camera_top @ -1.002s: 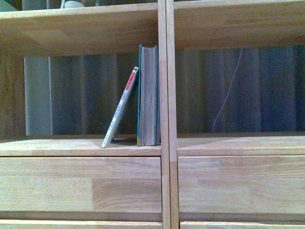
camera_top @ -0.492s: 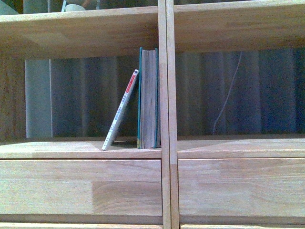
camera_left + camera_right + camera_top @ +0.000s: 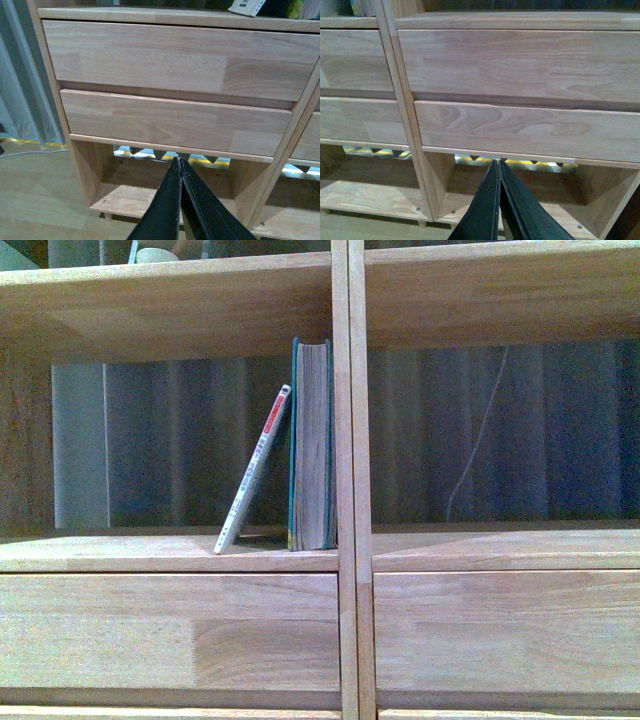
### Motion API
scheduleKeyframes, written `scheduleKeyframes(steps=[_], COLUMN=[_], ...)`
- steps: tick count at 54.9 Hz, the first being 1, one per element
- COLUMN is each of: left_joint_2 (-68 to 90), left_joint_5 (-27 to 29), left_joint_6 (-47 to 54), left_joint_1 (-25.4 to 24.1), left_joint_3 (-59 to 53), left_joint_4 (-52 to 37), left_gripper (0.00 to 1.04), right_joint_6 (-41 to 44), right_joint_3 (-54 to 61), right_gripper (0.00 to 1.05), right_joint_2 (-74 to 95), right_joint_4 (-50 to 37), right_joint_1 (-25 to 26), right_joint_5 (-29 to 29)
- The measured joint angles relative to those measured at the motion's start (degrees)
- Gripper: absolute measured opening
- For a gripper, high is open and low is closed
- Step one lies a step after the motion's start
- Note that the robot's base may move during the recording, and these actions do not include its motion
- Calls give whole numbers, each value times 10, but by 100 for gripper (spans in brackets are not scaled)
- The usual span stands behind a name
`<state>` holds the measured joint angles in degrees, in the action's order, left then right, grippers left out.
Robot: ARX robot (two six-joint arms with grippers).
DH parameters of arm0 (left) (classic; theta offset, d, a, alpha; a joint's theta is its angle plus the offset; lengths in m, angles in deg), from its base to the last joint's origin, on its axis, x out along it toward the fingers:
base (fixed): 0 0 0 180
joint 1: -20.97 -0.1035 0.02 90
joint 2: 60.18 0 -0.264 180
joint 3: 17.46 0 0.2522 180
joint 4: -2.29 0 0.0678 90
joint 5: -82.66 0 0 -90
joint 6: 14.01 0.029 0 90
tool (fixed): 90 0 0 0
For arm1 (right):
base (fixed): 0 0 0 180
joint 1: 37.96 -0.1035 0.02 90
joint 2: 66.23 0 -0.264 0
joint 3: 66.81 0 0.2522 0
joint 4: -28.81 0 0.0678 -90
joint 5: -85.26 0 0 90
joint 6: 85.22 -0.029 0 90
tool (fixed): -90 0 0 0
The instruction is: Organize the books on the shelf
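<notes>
Both books sit in the left compartment of the shelf (image 3: 170, 550), crowded toward its right end against the centre upright. The teal book (image 3: 312, 445) stands upright, its long axis vertical, yellowed page edges facing out toward the robot and its side flat against the upright. The thin paperback (image 3: 254, 470) is not upright: its long axis tilts, foot out to the left near the front edge of the board, top leaning right until it touches, or very nearly touches, the teal book. Its red-and-white spine faces outward.

The step in hand looks like straightening that leaning paperback. To do it well, take it high on the spine, where there is open air on its left side. Then swing the foot in toward the teal book rather than pushing the top, which would only wedge it. Keep clear of the teal book so it is not knocked backward.

Neither arm is at the books. Both wrist views look at the drawer fronts (image 3: 170, 60) lower down, and the left gripper (image 3: 179, 165) and right gripper (image 3: 498, 167) each have their fingers pressed together, holding nothing.
</notes>
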<state>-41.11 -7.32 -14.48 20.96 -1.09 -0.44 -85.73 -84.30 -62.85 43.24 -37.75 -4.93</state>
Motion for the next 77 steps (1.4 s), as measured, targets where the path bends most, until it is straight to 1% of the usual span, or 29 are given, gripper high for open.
scheduleKeyframes(steps=[6, 13, 31, 34, 37, 61, 64, 67, 68, 72, 73, 77], left_joint_2=[-19, -42, -93, -139, -175, -187, -187, -187, -187, -187, -187, -187], left_joint_5=[0, 0, 0, 0, 0, 0, 0, 0, 0, 0, 0, 0], left_joint_6=[0, 0, 0, 0, 0, 0, 0, 0, 0, 0, 0, 0], left_joint_1=[0, 0, 0, 0, 0, 0, 0, 0, 0, 0, 0, 0], left_joint_3=[-17, -20, -20, -19, -19, -19, -19, -19, -19, -19, -19, -19], left_joint_4=[-5, 16, 67, 131, 159, 163, 163, 163, 163, 163, 163, 163], left_gripper=[3, 3, 3, 3, 3, 3, 10, 27, 28, 43, 44, 60], right_joint_6=[0, 1, 2, 2, 2, 2, 2, 2, 2, 2, 2, 2], right_joint_3=[8, 28, 28, 28, 28, 28, 28, 28, 28, 28, 28, 28], right_gripper=[3, 3, 3, 3, 3, 3, 10, 25, 27, 41, 43, 59], right_joint_2=[-5, -25, -30, -30, -30, -31, -31, -31, -31, -31, -31, -31], right_joint_4=[-2, -4, -5, -5, -5, -5, -5, -5, -5, -5, -5, -5], right_joint_1=[0, 0, 0, 0, 0, 0, 0, 0, 0, 0, 0, 0], right_joint_5=[0, 0, 0, 0, 0, 0, 0, 0, 0, 0, 0, 0])
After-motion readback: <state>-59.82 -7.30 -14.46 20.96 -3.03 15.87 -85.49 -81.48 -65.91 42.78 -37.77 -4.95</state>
